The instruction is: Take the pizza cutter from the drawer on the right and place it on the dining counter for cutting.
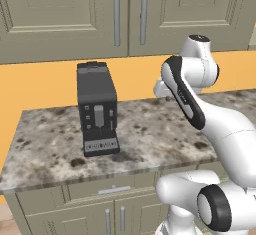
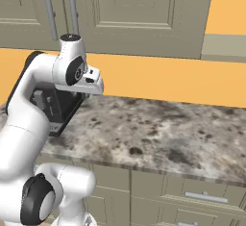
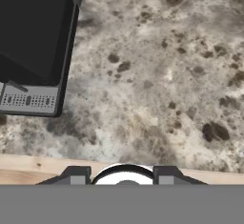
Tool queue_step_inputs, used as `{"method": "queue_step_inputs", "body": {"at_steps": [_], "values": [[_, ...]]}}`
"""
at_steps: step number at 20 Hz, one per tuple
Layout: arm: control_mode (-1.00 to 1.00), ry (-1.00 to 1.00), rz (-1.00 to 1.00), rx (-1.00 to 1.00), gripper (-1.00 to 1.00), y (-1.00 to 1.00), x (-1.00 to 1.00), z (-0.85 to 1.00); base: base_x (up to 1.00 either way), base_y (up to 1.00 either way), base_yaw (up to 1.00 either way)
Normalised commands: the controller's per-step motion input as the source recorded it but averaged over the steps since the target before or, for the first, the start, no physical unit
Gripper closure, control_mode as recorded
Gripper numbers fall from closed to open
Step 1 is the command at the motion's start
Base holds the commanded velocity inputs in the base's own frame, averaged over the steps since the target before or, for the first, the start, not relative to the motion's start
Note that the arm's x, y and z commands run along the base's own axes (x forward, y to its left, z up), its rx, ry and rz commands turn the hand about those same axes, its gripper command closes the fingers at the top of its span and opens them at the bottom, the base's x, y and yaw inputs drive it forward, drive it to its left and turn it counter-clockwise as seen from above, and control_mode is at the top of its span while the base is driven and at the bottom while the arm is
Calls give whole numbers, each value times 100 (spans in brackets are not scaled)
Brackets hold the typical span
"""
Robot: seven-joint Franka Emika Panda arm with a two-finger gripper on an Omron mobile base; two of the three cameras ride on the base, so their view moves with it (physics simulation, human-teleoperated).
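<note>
My gripper (image 3: 120, 174) hangs above a mottled granite worktop (image 3: 157, 75), just inside its front edge, pointing down at the stone. Its two dark fingertips (image 3: 76, 174) stand apart with nothing between them, so it is open and empty. From the right base view the white hand (image 2: 92, 84) sits at the end of the folded arm, beside the black coffee machine (image 2: 57, 107). A shut drawer front (image 2: 205, 197) with a metal handle lies under the worktop at the right, and another (image 1: 107, 190) sits below the machine. The pizza cutter and the dining counter are out of view.
The black coffee machine (image 1: 97, 109) stands on the worktop's left part, with its drip tray (image 3: 28, 99) close to the hand. Olive wall cabinets (image 1: 115, 14) with long handles hang above an orange wall. Bare stone (image 2: 163, 129) stretches to the right.
</note>
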Motion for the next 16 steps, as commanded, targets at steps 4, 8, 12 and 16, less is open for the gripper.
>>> {"method": "queue_step_inputs", "body": {"at_steps": [4, 8, 12, 16], "values": [[-100, 1, 0, 1, -100, -13, 0, 0, 0, 0, 0], [-100, 1, -5, 5, -100, -63, -11, -2, 0, 0, 0], [-100, 4, -9, 8, -100, -69, -11, -3, 0, 0, 0], [-100, 5, -15, 7, -100, -66, -8, -7, 0, 0, 0]]}}
